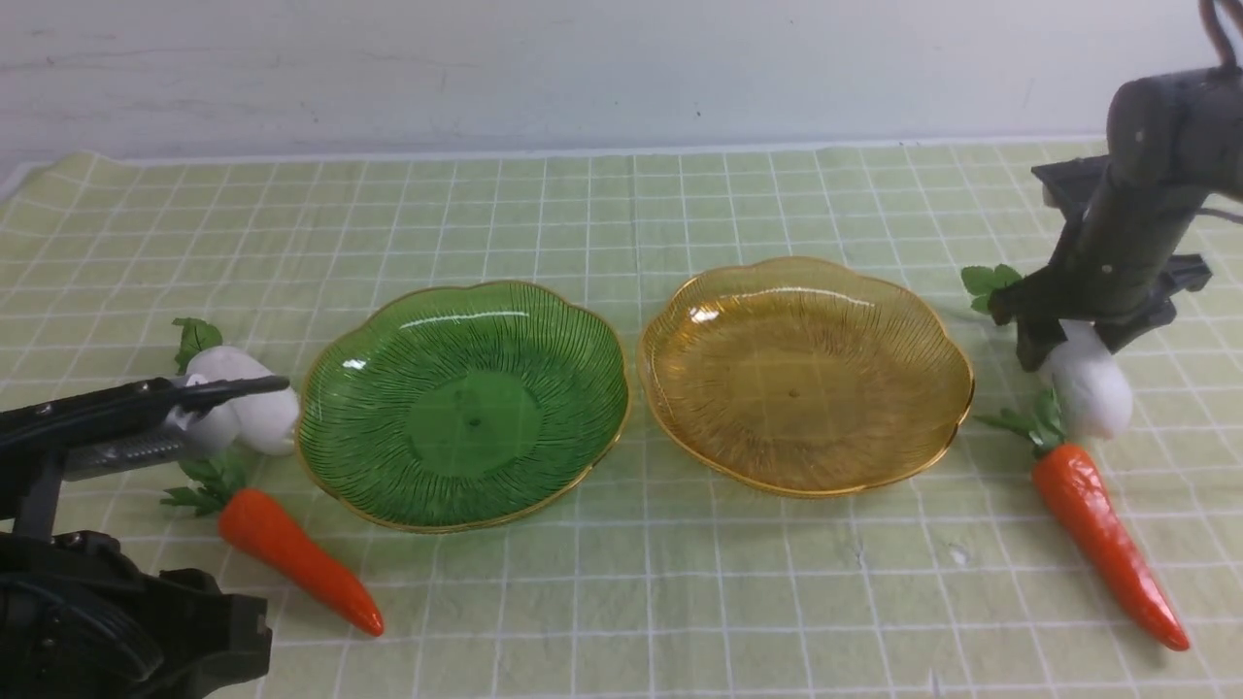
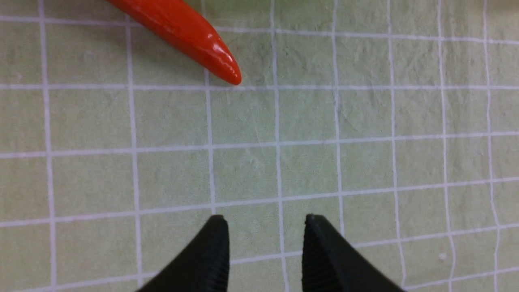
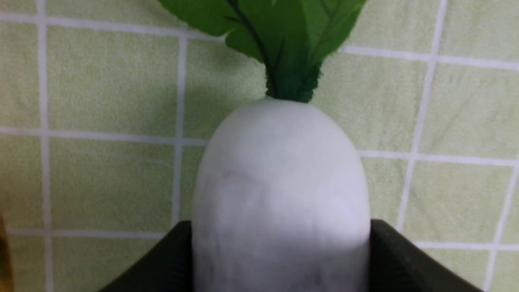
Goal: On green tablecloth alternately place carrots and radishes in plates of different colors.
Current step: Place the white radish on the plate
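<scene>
2 plates, 2 carrots and 2 radishes, 3 veggies lying on the green tablecloth, the right radish held above it.
Green plate and amber plate sit side by side (nearly touching). Left radish and left carrot lie beside the green one, right carrot beside the amber. Left gripper hovers over bare cloth, jaws apart, empty. Right gripper clamps the right radish.

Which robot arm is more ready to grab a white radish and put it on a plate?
The right one. The right gripper has a finger on each side of a radish lifted off the tablecloth. The left gripper hangs open over bare tablecloth, nothing between its fingers.
</scene>
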